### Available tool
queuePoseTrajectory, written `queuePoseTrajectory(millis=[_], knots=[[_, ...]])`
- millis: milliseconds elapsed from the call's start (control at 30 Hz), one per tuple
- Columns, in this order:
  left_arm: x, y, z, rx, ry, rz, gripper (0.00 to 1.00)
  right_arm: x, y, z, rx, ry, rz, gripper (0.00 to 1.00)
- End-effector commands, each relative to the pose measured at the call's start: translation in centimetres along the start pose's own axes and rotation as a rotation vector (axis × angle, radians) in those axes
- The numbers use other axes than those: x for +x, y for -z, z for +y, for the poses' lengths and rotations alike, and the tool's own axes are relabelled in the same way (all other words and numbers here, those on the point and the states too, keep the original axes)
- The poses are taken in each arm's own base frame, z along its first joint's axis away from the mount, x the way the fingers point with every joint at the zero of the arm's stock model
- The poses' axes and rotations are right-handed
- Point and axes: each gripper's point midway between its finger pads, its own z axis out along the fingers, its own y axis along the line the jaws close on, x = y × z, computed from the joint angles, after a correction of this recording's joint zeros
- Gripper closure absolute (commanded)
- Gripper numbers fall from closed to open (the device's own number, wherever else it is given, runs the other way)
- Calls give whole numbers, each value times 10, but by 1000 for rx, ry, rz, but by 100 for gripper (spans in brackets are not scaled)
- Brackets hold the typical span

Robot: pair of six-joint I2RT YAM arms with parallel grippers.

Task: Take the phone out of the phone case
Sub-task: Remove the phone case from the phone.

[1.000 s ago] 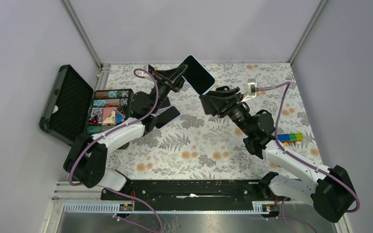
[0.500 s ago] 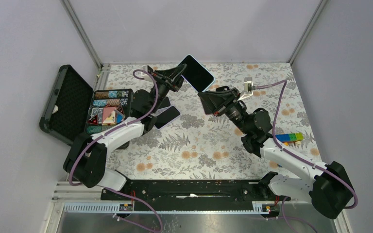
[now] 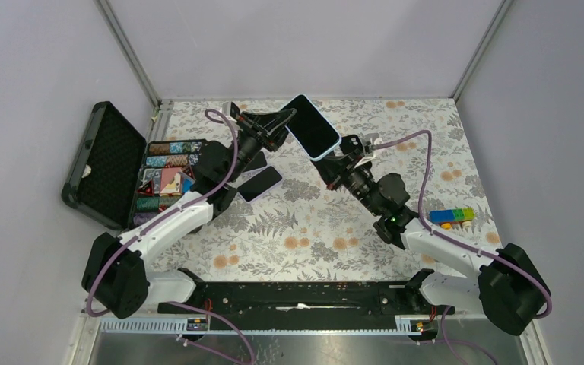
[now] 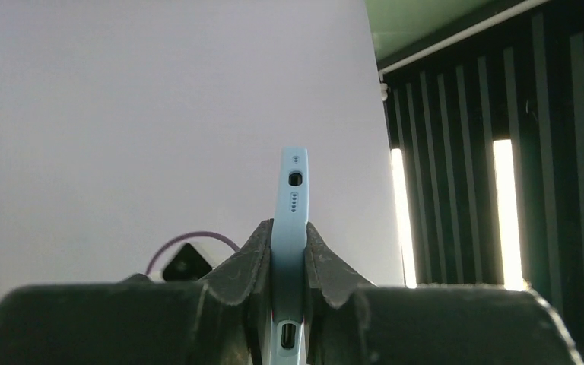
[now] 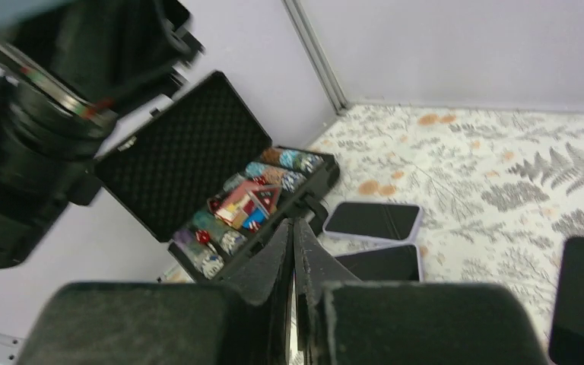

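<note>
**Cased phone held aloft on the left; right pincer closed on nothing**

Your left gripper [image 4: 289,226] is clamped on the phone case [image 4: 294,190]. In the left wrist view the two fingers press on either side of its pale blue edge, which stands upright between them with its port holes showing. From above, you can see the phone [image 3: 312,126] raised over the far middle of the table [image 3: 312,228]. Its dark screen faces up and is tilted, and a thin light blue rim runs round it, so it sits inside the case.

Your right gripper [image 5: 292,232] has its fingers pressed flat together, and its own camera shows nothing between them. In the overhead view its tip lies just beside the near lower corner of the phone (whether it touches that corner, you cannot tell from here).

On the patterned cloth below the left arm lies a spare phone [image 3: 262,183], screen up. The right wrist view shows two such dark slabs side by side and part of a third at its right edge. At the left edge of the table stands an open black box [image 3: 105,161], its foam-lined lid leaning outwards and its tray full of coloured pieces. A row of coloured blocks [image 3: 454,215] lies near the right edge, close to the right arm's forearm.
</note>
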Motion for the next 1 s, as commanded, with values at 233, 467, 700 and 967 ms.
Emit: queuePoseTrajectory(millis=[233, 467, 700, 967], knots=[[15, 12, -77, 229, -62, 22, 100, -28, 7, 26, -99, 15, -66, 60], [11, 3, -77, 325, -65, 33, 100, -47, 19, 88, -391, 1, -63, 44], [15, -3, -72, 346, -58, 69, 100, -89, 28, 103, -425, -37, -220, 33], [17, 0, -77, 370, -90, 74, 100, -99, 22, 80, -257, -96, -239, 31]])
